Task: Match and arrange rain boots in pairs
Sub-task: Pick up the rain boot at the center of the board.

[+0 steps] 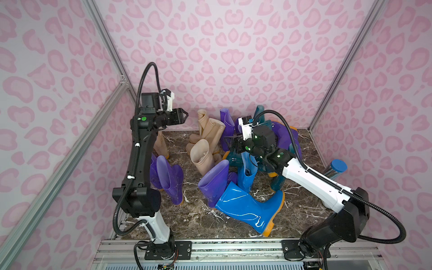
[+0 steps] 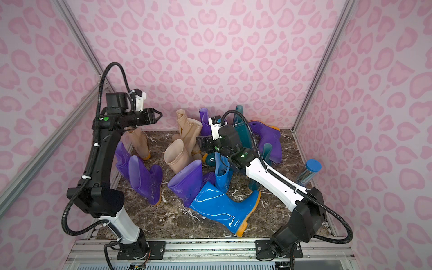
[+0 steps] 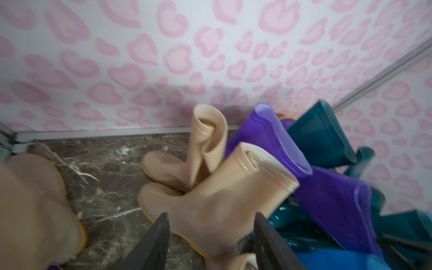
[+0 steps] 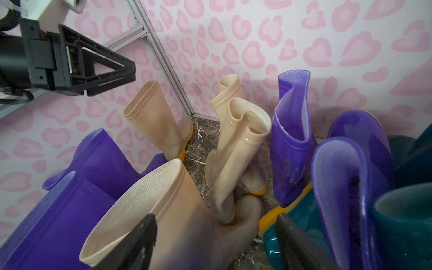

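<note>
Rain boots crowd the marble floor in both top views. A beige boot stands alone at the back left, and two purple boots stand in front of it. Several beige boots cluster in the middle. A bright blue boot and a purple one lie at the front. Teal boots and purple ones pile at the back right. My left gripper hangs open in the air, empty. My right gripper is open beside the beige boots in the middle.
A shiny cylinder with a blue cap leans at the right wall. Pink patterned walls with aluminium posts close in the floor on three sides. A rail carrying both arm bases runs along the front edge.
</note>
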You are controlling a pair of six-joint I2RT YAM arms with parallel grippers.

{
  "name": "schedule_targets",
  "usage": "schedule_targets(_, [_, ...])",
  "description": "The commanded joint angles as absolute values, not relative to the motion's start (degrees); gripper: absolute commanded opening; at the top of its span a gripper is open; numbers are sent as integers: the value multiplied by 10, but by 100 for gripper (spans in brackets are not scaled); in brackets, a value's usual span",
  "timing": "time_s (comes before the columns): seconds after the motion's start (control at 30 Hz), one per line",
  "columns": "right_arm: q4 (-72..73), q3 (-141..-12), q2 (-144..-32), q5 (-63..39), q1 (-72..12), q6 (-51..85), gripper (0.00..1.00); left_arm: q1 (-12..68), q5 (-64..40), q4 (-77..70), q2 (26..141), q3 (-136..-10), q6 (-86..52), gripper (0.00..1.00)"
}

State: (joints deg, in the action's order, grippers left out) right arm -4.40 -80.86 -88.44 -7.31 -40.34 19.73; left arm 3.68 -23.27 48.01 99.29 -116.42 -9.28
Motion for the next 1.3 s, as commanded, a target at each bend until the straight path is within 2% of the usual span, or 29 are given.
schedule_targets(0.0, [-48, -805, -874, -73, -404, 187, 82, 81, -175, 551, 946, -1120, -108, 62])
schedule_targets(0.1, [-60, -800, -853, -56, -405, 167, 85, 111, -156, 602, 899, -1080, -91, 67])
schedule_targets(0.17, [-62, -791, -838, -46, -404, 157, 87, 114, -200, 612, 870, -1042, -93, 72])
schedule_targets(0.23, [-69, -786, -827, -40, -403, 151, 88, 118, -254, 592, 839, -993, -114, 86])
schedule_targets(0.27, [-71, -785, -824, -37, -403, 150, 89, 123, -272, 584, 830, -974, -118, 100])
schedule_targets(0.4, [-76, -785, -818, -31, -403, 149, 90, 174, -166, 633, 827, -974, -100, 100])
schedule_targets(0.47, [-80, -766, -818, -31, -403, 151, 90, 180, -162, 638, 825, -960, -112, 100])
schedule_targets(0.53, [-79, -763, -816, -33, -403, 153, 90, 190, -104, 649, 821, -949, -115, 100])
schedule_targets(0.67, [-81, -754, -812, -35, -403, 155, 90, 192, -119, 620, 769, -919, -135, 100])
schedule_targets(0.77, [-88, -757, -818, -37, -403, 151, 90, 196, -64, 616, 744, -904, -146, 100])
schedule_targets(0.97, [-83, -758, -820, -44, -403, 156, 91, 184, -149, 544, 750, -815, -163, 100])
schedule_targets(1.1, [-82, -757, -816, -47, -405, 159, 90, 137, -272, 437, 748, -764, -200, 100])
schedule_targets(1.27, [-86, -754, -810, -41, -406, 156, 91, 138, -263, 382, 752, -751, -207, 100])
